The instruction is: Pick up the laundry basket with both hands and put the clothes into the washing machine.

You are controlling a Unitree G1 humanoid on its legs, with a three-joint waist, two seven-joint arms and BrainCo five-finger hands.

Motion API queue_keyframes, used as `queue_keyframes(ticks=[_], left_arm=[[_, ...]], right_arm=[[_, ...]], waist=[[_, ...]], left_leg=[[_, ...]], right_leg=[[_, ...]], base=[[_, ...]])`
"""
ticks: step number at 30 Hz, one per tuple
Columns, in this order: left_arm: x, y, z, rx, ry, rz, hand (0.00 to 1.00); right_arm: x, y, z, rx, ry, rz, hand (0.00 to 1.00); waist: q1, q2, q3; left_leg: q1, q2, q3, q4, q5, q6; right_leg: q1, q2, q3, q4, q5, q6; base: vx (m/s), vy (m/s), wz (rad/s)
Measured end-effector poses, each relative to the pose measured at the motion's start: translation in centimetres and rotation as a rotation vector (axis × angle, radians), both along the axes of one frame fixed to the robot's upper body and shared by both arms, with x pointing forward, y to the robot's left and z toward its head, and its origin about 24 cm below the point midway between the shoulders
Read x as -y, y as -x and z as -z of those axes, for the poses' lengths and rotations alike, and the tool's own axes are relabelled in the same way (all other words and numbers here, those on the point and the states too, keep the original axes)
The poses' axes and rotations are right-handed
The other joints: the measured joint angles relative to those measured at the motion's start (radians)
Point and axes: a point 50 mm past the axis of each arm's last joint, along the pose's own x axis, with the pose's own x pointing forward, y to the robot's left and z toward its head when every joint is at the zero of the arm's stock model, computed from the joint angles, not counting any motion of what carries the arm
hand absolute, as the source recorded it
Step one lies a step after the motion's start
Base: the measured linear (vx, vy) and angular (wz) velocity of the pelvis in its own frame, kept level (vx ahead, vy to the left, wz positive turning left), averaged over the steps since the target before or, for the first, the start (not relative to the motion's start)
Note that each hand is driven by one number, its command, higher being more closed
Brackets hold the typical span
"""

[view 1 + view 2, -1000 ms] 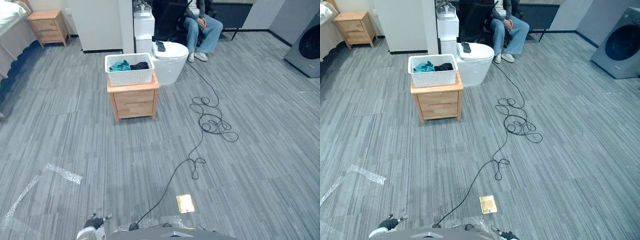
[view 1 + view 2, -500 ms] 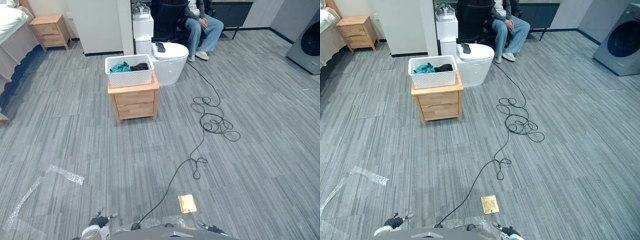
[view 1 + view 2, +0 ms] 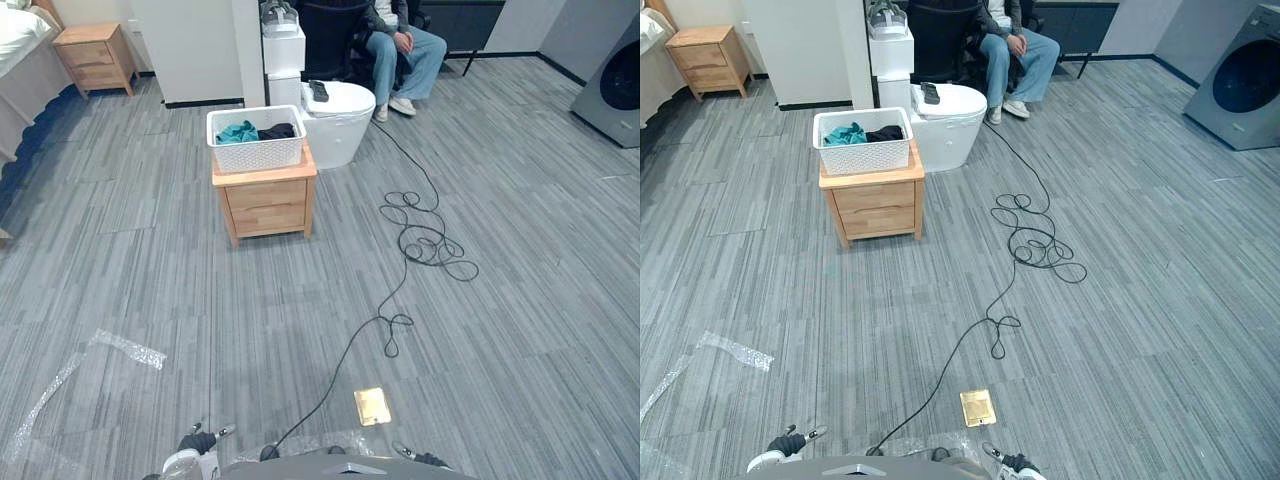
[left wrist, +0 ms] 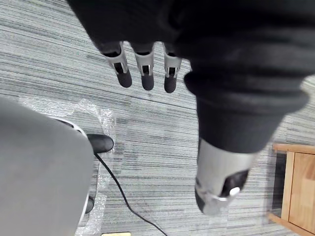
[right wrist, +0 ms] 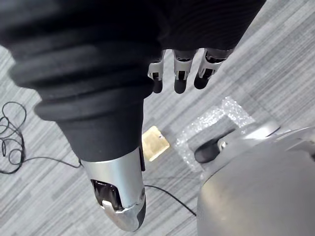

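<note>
A white laundry basket [image 3: 258, 140] with teal and dark clothes [image 3: 240, 131] stands on a small wooden nightstand [image 3: 266, 200], well ahead of me across the grey floor. The grey washing machine [image 3: 1245, 85] with its dark round door is at the far right. My left hand [image 4: 145, 73] hangs low at my side, fingers straight and holding nothing; it appears at the bottom edge of the left eye view [image 3: 195, 443]. My right hand [image 5: 179, 73] hangs the same way, open and empty, also at the bottom edge [image 3: 1016, 463]. Both hands are far from the basket.
A white rounded unit [image 3: 338, 120] stands just right of the nightstand, with a seated person [image 3: 405, 45] behind it. A second nightstand [image 3: 92, 55] and a bed are at the far left. A brass floor plate [image 3: 372, 406] and clear plastic strips [image 3: 120, 348] lie near me.
The whole picture has shifted slightly, so the camera moved. The basket still sits on the nightstand and both hands hang as before.
</note>
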Motion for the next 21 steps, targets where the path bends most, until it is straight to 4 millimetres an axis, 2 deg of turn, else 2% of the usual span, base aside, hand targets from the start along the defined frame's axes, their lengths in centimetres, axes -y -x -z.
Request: queue_keyframes(ticks=[7,11,13,15,16,17,18,19,20,21], left_arm=[[-0.1,-0.1,0.0,0.003,-0.004,0.002,0.00],[-0.5,-0.4,-0.2,0.014,-0.015,0.004,0.00],[-0.6,-0.6,-0.2,0.018,-0.019,0.006,0.00],[-0.5,-0.8,-0.3,0.027,-0.017,0.011,0.00],[-0.5,-0.8,-0.3,0.029,-0.018,0.012,0.00],[-0.5,-1.1,-0.4,0.038,-0.018,0.009,0.00],[-0.6,-1.4,-0.4,0.046,-0.021,0.005,0.00],[-1.0,-1.5,-0.5,0.053,-0.021,-0.028,0.00],[-1.7,-1.4,-0.6,0.058,-0.026,-0.087,0.00],[-2.1,-1.3,-0.7,0.059,-0.034,-0.125,0.00]], right_arm=[[-0.1,-0.2,0.0,0.005,0.000,-0.001,0.00],[-0.1,-0.5,-0.1,0.015,-0.002,0.001,0.00],[-0.2,-0.6,-0.1,0.019,-0.005,0.009,0.00],[-0.2,-0.3,0.0,0.019,-0.015,0.054,0.00],[-0.1,-0.2,0.0,0.021,-0.015,0.071,0.00],[0.3,-0.1,-0.1,0.036,-0.015,0.117,0.00],[0.4,-0.4,-0.2,0.055,-0.012,0.131,0.00],[0.0,-0.8,-0.4,0.092,-0.021,0.160,0.00],[-0.4,-0.7,-0.4,0.110,-0.031,0.189,0.00],[-0.7,-0.9,-0.4,0.127,-0.045,0.219,0.00]], waist=[[0.002,-0.005,0.002],[0.004,-0.018,0.013],[0.002,-0.022,0.019],[-0.005,-0.026,0.034],[-0.006,-0.020,0.036],[-0.005,-0.024,0.056],[-0.003,-0.022,0.061],[-0.006,-0.028,0.075],[-0.005,-0.041,0.088],[0.005,-0.057,0.095]], left_leg=[[-0.018,-0.001,0.007,0.000,0.000,0.001],[-0.037,-0.003,0.008,0.000,0.000,0.002],[-0.040,-0.009,-0.003,0.000,-0.005,0.006],[-0.035,-0.033,-0.058,0.000,-0.030,0.025],[-0.029,-0.040,-0.076,0.000,-0.035,0.031],[-0.019,-0.044,-0.093,0.000,-0.039,0.038],[-0.018,-0.046,-0.101,0.000,-0.040,0.038],[0.007,-0.058,-0.126,0.004,-0.043,0.043],[0.026,-0.062,-0.144,0.007,-0.050,0.044],[0.055,-0.060,-0.153,0.007,-0.063,0.039]], right_leg=[[-0.021,0.000,0.010,0.000,0.002,0.005],[-0.042,-0.003,0.011,0.005,0.001,0.009],[-0.055,-0.009,-0.002,0.036,-0.019,0.022],[-0.090,-0.044,-0.049,0.183,-0.107,0.065],[-0.108,-0.056,-0.059,0.248,-0.130,0.079],[-0.186,-0.073,-0.069,0.436,-0.150,0.078],[-0.238,-0.082,-0.069,0.548,-0.151,0.069],[-0.333,-0.108,-0.067,0.747,-0.146,0.040],[-0.386,-0.123,-0.068,0.862,-0.167,0.047],[-0.412,-0.126,-0.073,0.890,-0.202,0.053]], base=[[-0.04,-0.024,-0.03],[-0.01,-0.005,-0.01],[0.03,0.011,0.24],[0.04,0.026,0.62],[0.09,0.044,0.58],[0.09,0.058,0.43],[0.13,0.074,0.55],[0.19,0.036,0.58],[0.28,0.018,0.57],[0.28,0.001,0.32]])
